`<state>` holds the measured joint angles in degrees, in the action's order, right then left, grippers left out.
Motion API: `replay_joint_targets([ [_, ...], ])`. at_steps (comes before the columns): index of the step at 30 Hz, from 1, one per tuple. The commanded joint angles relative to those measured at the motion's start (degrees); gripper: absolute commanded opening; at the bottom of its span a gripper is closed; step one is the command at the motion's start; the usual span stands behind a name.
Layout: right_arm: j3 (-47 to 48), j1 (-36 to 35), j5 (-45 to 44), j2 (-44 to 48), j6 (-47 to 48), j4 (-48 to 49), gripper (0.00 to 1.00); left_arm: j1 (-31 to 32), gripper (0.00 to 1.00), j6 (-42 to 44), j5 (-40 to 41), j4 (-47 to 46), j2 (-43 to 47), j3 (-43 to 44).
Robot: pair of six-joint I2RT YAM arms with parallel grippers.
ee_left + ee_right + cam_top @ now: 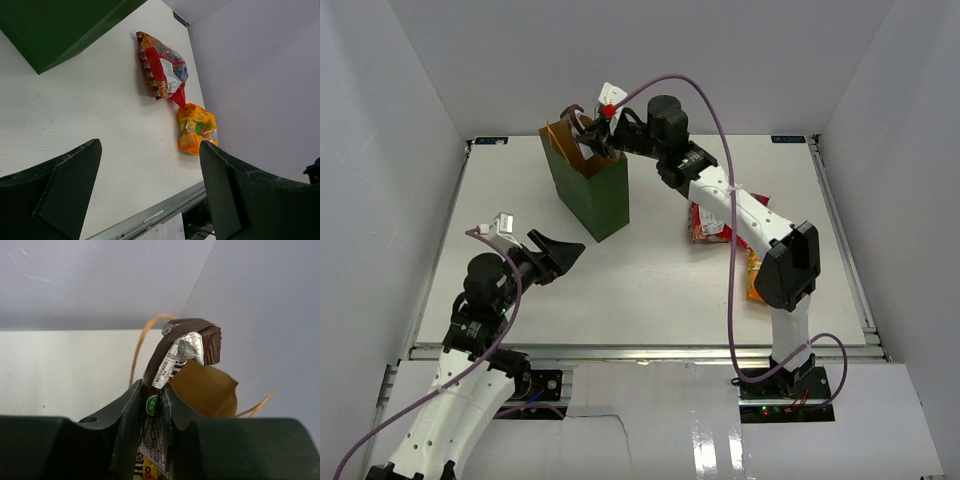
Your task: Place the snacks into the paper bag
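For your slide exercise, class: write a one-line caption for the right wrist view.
Right gripper pinches a dark brown bar at the paper bag's open, kraft-lined mouth.

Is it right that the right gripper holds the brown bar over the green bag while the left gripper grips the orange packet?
No. The left gripper is open and empty; the left wrist view shows the orange packet lying on the table. The right gripper does hold the brown bar over the green bag.

High rear overview of table (pixel 650 300); close wrist views, paper bag (pixel 595 195) common.
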<state>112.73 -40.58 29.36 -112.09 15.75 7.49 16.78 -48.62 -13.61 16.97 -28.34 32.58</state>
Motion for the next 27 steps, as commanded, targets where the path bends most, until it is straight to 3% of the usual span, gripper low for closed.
replay_joint_targets([
  [1, 4.0, -0.2, -8.1, -3.6, 3.0, 1.7, 0.27, 0.1, 0.90, -0.2, -0.8, 1.0, 2.1, -0.1],
  [3, 4.3, -0.3, -9.5, -4.6, 4.2, 1.8, 0.31, 0.2, 0.90, -0.3, -0.9, 1.2, 2.7, -0.5],
  [4, 4.4, -0.5, -10.0, -5.2, 4.6, 1.5, 0.36, 0.2, 0.90, -0.4, -1.0, 1.2, 2.9, -0.5],
  [5, 4.4, -0.5, -10.4, -5.3, 4.9, 1.1, 0.47, 0.1, 0.90, -0.4, -1.2, 1.2, 2.9, -0.6],
  [8, 3.5, -0.5, -9.6, -4.0, 5.4, -0.1, 0.58, 0.1, 0.90, -0.2, -2.6, 0.9, 2.1, -0.3],
  [14, 1.4, 0.7, -3.9, 2.9, 2.1, -4.8, 0.68, 0.2, 0.90, 1.2, -8.4, -3.8, -4.1, 1.4],
  [15, 1.2, 1.4, -1.9, 4.0, 1.1, -6.1, 0.74, 0.2, 0.90, 1.4, -9.4, -4.7, -6.9, 1.9],
  [18, -1.5, 6.9, 7.2, 8.5, -1.3, -12.1, 0.87, 2.5, 0.90, 1.9, -12.3, -8.8, -11.5, 3.3],
  [21, -9.1, 13.0, 15.2, 14.4, -0.6, -17.7, 0.91, 7.7, 0.90, 3.2, -11.0, -12.8, -22.2, 6.1],
  [27, -28.3, 29.8, 20.7, 24.7, 0.4, -23.6, 0.94, 18.3, 0.91, 4.6, -5.4, -14.9, -42.0, 17.6],
])
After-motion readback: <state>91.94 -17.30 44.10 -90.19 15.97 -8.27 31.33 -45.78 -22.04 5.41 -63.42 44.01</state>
